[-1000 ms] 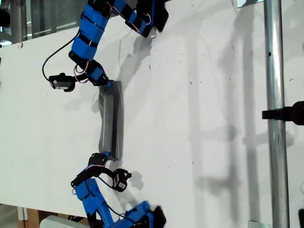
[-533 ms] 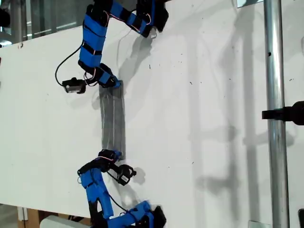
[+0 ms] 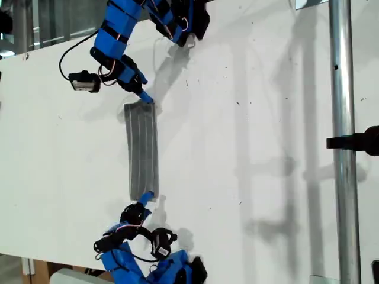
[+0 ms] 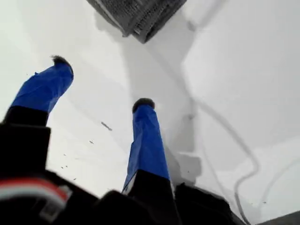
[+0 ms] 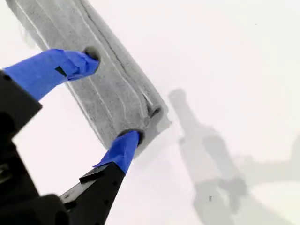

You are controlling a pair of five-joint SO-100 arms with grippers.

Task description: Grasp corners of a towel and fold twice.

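Both grippers gape empty — first (image 4: 101,84) beside the towel (image 3: 143,151), second (image 5: 112,96) over it (folded narrow).

My second gripper (image 5: 105,96) hangs over the end of the folded towel (image 5: 101,79), jaws spread apart, fingertips (image 5: 129,140) above the grey fabric. Towel lies flat on the white worktop (image 5: 225,56).

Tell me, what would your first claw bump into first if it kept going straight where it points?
Probably the bare white table; my first claw is open, and the towel end lies just beyond. Depth is hard to judge.
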